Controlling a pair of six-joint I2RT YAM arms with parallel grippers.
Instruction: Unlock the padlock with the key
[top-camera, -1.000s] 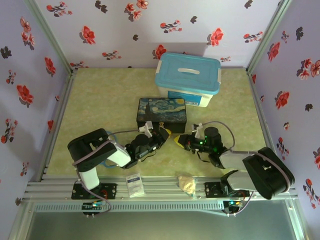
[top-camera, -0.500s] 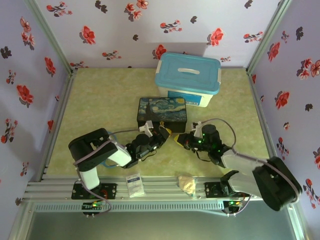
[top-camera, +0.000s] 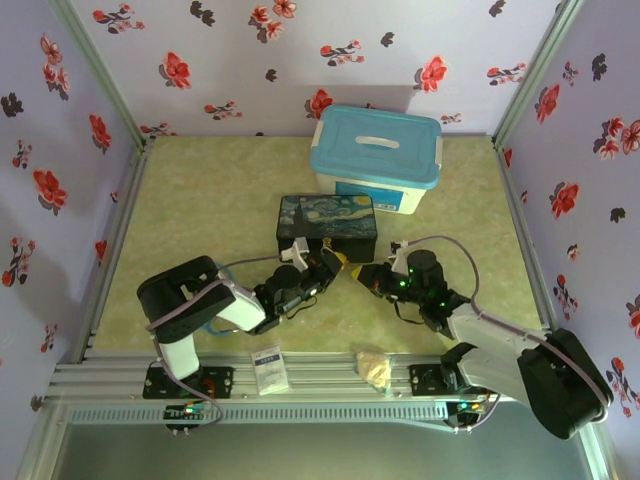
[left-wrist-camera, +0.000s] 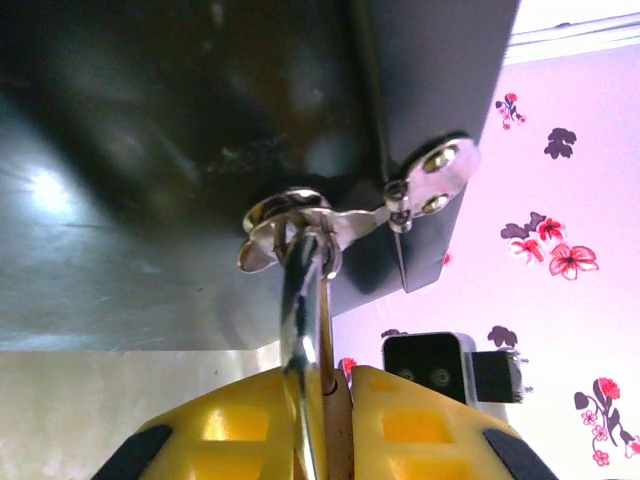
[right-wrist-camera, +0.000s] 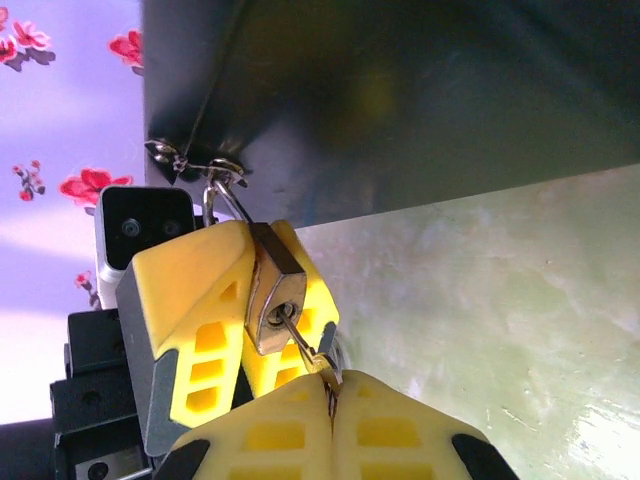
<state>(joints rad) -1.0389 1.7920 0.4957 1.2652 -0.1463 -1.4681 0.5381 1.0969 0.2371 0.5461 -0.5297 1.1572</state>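
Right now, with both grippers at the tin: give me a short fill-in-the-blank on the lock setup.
1. The left gripper is shut on the brass ____.
2. The right gripper pinches the ____, its blade in the lock's keyhole.
3. The silver shackle passes through the clasp of the dark painted ____.
Missing words: padlock; key; tin.

Bench (top-camera: 200, 200), pale green mottled top: one white box with blue lid (top-camera: 375, 160) at far centre-right, one dark painted tin (top-camera: 325, 222) just in front of it, one small white packet (top-camera: 269, 368) and one crumpled tan lump (top-camera: 375, 368) at the near rail.
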